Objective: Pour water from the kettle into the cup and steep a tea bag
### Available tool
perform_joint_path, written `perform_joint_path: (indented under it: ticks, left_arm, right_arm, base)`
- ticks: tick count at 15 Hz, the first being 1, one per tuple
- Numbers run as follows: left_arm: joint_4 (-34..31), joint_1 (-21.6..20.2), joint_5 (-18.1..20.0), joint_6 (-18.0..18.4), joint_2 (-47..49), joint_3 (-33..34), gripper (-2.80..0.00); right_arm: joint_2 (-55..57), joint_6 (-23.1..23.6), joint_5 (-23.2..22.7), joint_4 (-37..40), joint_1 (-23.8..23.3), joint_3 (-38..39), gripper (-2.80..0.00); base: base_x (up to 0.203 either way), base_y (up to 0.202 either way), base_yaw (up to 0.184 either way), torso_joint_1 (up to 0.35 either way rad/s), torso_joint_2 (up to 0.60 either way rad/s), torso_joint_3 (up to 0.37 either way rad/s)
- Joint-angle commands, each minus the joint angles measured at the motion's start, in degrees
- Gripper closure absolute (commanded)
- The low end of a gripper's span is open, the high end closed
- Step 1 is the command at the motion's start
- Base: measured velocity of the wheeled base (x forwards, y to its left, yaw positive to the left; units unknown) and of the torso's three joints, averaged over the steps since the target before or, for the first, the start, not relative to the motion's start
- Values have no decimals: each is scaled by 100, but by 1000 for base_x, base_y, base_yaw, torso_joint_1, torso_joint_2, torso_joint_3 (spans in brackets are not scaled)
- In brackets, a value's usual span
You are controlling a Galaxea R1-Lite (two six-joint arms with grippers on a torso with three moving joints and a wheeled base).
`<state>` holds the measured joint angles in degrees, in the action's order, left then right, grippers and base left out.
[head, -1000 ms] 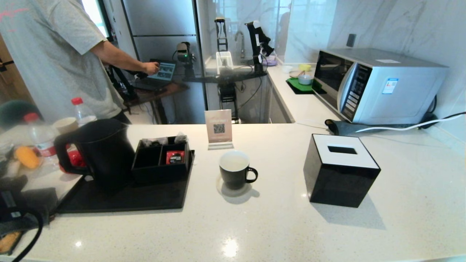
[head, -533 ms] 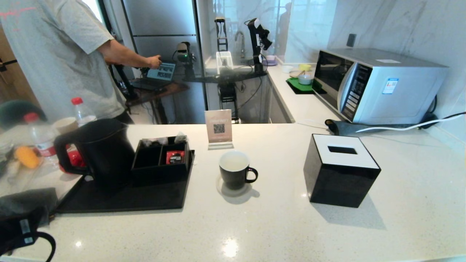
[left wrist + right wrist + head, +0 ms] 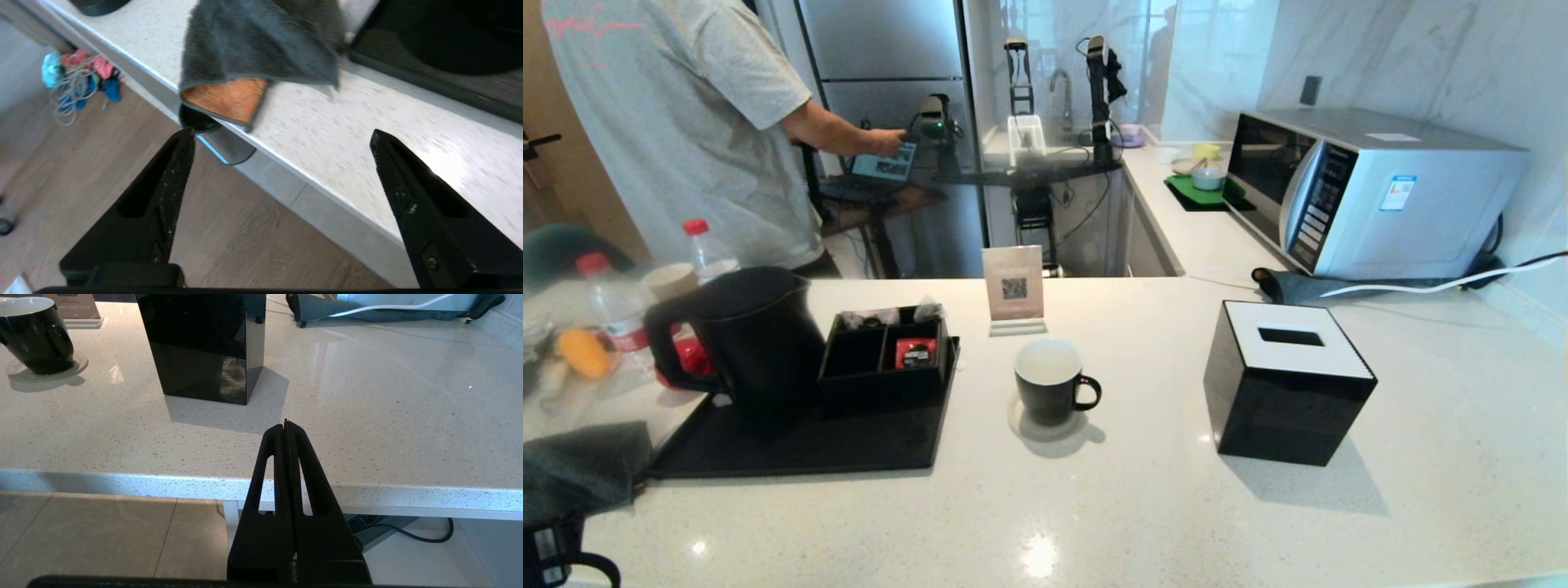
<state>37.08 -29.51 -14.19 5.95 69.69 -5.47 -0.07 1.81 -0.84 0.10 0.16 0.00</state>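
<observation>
White counter (image 3: 1143, 506), black kettle (image 3: 747, 339) on tray (image 3: 800, 445), cup (image 3: 1049, 392) alongside.

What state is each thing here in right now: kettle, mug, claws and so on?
Tall matte-black kettle: upright on the black tray, lid on.
Small black mug: upright on a coaster, no tea bag seen.
Left gripper: open, empty, off the counter's edge.
Right gripper: shut, empty, parked below the edge.
Grey cloth: crumpled, overhanging.
</observation>
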Motion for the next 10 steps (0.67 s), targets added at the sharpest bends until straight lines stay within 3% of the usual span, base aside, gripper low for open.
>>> perform_joint_path:
  ticks: [1, 3, 6, 8, 10]
  left_arm:
    - [716, -137, 3, 13, 883, -16, -280]
    - [1723, -182, 40, 26, 1729, -38, -280]
    - [3850, -245, 347, 72, 3086, -19, -280]
    - [5038, -378, 878, 210, 3744, 44, -280]
    - [5283, -517, 1505, 297, 3826, 62, -280]
  right_arm:
    - [7, 4, -3, -1, 2, 0, 0]
    - [7, 4, -3, -1, 2, 0, 0]
    - [7, 4, -3, -1, 2, 0, 0]
    - [7, 4, -3, -1, 2, 0, 0]
    - [7, 4, -2, -1, 2, 0, 0]
  base:
    - [0, 0, 0, 0, 0, 0]
    - [0, 0, 0, 0, 0, 0]
    - [0, 0, 0, 0, 0, 0]
    - [0, 0, 0, 0, 0, 0]
    - [0, 0, 0, 0, 0, 0]
